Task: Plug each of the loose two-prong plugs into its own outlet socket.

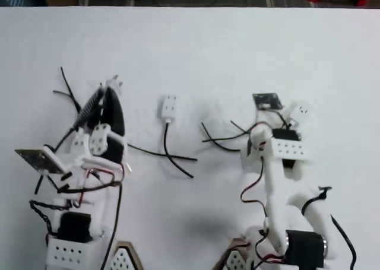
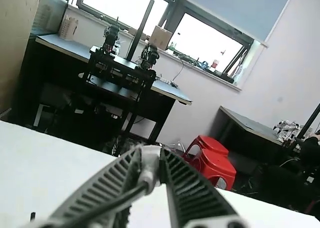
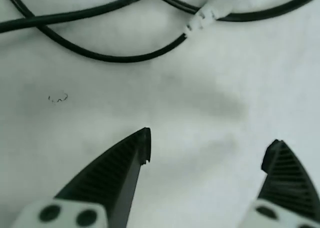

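Note:
My left gripper is shut on a white two-prong plug with a black cord, held up off the table and tilted toward the room. From above, this gripper sits at the left with the plug at its tip. A white outlet socket with a black cord lies mid-table. Another white two-hole piece lies beside the right arm. My right gripper hangs open just above the bare table. Black cords and a white cord end lie beyond its fingertips.
Loose black cords run across the table between the two arms, and more cord lies left of the left arm. The white table stretches free toward the far edge. Red stools and desks stand in the room behind.

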Robot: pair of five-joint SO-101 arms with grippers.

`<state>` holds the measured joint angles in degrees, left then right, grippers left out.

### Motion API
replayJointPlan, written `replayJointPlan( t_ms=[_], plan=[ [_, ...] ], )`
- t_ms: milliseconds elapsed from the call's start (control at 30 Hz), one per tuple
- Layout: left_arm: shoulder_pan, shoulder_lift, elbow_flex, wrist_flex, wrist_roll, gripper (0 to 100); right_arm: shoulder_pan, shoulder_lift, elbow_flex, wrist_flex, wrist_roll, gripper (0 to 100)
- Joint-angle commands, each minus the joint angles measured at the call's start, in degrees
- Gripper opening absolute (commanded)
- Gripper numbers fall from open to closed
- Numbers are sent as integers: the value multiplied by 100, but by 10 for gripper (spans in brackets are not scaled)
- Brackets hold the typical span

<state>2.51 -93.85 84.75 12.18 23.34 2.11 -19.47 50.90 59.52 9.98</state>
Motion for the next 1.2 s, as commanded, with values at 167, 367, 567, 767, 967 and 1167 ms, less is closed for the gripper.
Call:
replayJointPlan(
  t_ms=[167,367,567,767,967,1167],
  plan=[
    [4,4330,-3297,9,193,24,-347,-215,448,-892,-123,354],
    [66,6677,-5925,1978,1055,24,-347,-215,642,-1279,-123,354],
    [13,8602,-8062,3974,1714,24,-356,-215,738,-1446,-123,354],
    [163,9499,-8941,5134,1732,24,-356,-215,738,-1455,-123,354],
    [505,9543,-8888,5793,1749,24,-356,-215,747,-1516,-123,354],
    [479,9560,-8888,5873,4237,24,-365,-215,747,-1516,-132,354]
  ],
)
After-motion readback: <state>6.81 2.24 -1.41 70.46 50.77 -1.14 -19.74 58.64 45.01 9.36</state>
